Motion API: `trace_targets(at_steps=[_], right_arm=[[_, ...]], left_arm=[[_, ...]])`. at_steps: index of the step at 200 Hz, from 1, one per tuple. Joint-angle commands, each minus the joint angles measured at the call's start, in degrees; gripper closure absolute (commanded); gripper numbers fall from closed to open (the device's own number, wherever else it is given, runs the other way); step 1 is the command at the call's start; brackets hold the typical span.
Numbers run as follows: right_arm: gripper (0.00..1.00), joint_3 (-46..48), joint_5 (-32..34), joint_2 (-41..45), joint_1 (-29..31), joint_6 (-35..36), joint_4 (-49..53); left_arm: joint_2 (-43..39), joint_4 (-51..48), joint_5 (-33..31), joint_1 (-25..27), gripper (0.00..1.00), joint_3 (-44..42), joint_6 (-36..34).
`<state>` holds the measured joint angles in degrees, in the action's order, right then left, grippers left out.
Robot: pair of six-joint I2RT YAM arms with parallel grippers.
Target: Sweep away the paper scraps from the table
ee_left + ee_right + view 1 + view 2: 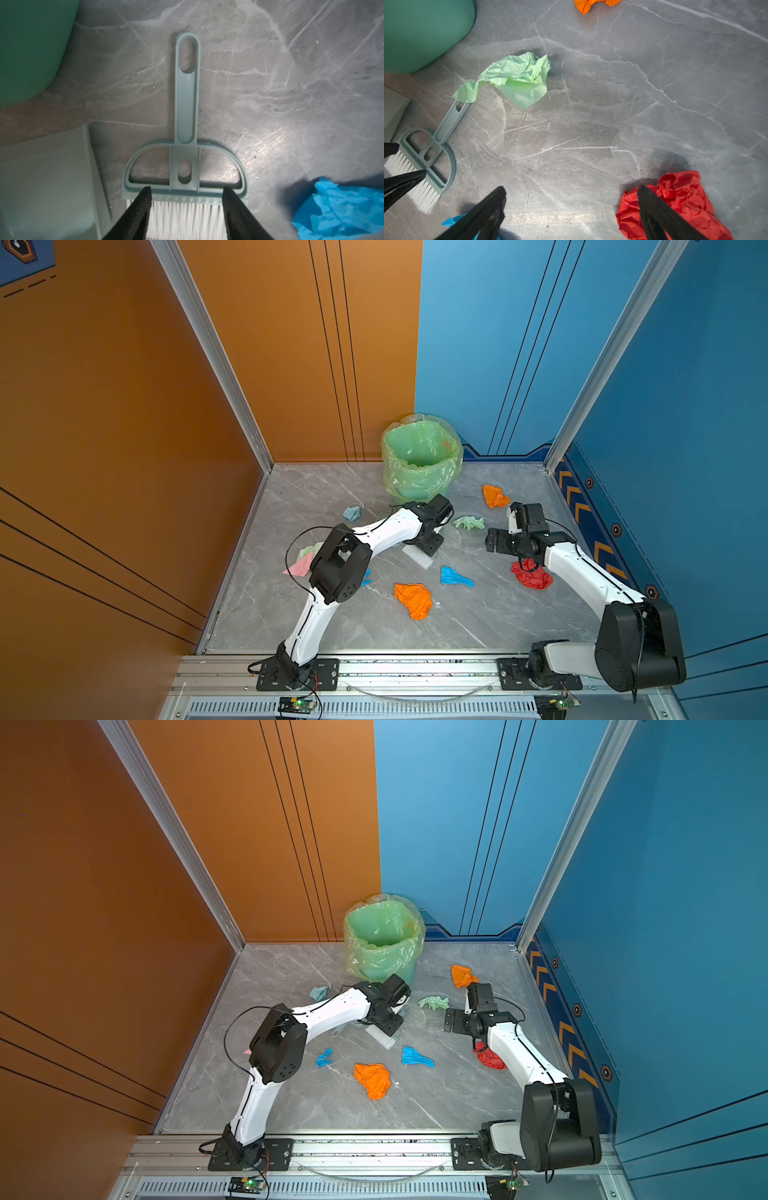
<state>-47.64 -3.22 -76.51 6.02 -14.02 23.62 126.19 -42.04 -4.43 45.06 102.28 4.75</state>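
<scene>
Fingers (pixel 143 207) of the left gripper (pixel 187 188): black, ribbed, set partway apart astride the white bristles of a pale blue-grey plastic hand brush (pixel 187 99) lying flat on the grey marble-patterned table (pixel 457 635); whether they clamp the brush or merely straddle it cannot be told. Fingers (pixel 483 214) of the right gripper (pixel 572 188): spread wide, nothing between them, above bare table, a red wad (pixel 681 199) behind one tip. Container one: round green bin (pixel 409 491) at the table's far edge, fitted with a translucent green plastic liner (pixel 449 448); inside, only the liner's crumpled folds show. Container two: pale flat dustpan (pixel 47 170) just beside the brush head, largely hidden beneath the left arm in both top views. Paper scraps, all crumpled, all on the table outside the bin: large orange (pixel 413 599), bright blue (pixel 455 576), pale green (pixel 469 522) to the right of the brush handle's end, second orange (pixel 494 495) near the bin, light blue (pixel 353 513), small blue (pixel 324 1057), pink (pixel 299 568).
</scene>
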Motion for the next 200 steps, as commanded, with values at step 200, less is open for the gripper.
trace_targets(at_steps=[200], right_arm=[[0.00,-1.1,0.6,-1.1,0.7,-0.8,2.0]], left_arm=[[3.8,-1.6,1.4,-0.5,0.44,2.6,-0.7]])
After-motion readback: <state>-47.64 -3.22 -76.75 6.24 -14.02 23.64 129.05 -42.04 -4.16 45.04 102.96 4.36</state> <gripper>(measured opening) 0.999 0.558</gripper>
